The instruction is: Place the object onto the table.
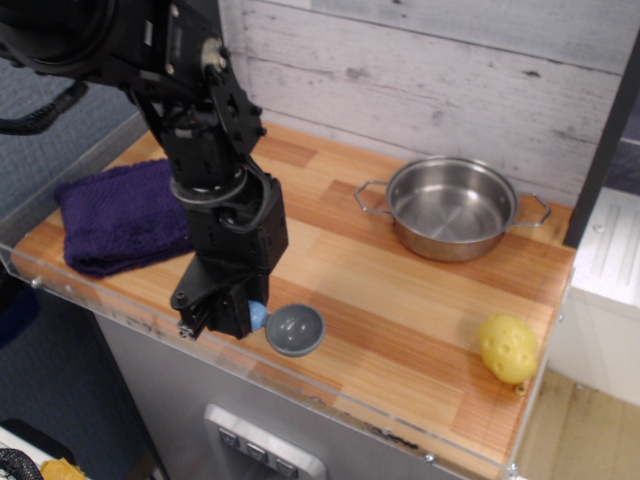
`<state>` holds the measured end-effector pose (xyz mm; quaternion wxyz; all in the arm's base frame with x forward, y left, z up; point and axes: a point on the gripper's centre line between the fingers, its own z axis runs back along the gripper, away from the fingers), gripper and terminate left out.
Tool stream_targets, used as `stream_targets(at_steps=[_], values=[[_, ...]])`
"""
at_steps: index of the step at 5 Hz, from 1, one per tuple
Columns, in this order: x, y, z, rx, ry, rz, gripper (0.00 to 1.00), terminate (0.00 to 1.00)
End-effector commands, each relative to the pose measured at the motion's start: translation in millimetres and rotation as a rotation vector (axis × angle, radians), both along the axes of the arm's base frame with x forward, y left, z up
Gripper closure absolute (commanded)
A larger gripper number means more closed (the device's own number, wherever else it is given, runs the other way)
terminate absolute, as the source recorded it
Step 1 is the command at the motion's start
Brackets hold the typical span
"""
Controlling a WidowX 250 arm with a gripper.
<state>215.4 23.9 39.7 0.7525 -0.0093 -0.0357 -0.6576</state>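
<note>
The object is a small scoop (292,329) with a round grey bowl and a stubby light-blue handle. It sits low at the front of the table (400,300), near the clear acrylic rim. My black gripper (238,318) is at its left, closed around the blue handle, which is mostly hidden by the fingers. Whether the bowl touches the wood is not clear from this view.
A steel pot (452,208) stands at the back right. A yellow dimpled ball (507,348) lies near the front right corner. A purple cloth (118,214) lies at the left, partly behind my arm.
</note>
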Motion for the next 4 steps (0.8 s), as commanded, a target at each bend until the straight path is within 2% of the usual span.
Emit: stream_targets(at_steps=[1, 3, 4], values=[[26, -10, -3, 0.017, -0.036, -0.049, 1.0, 0.0], [21, -11, -22, 0.024, 0.011, -0.067, 1.0, 0.0], [22, -10, -23, 0.02, 0.009, -0.063, 1.0, 0.0]])
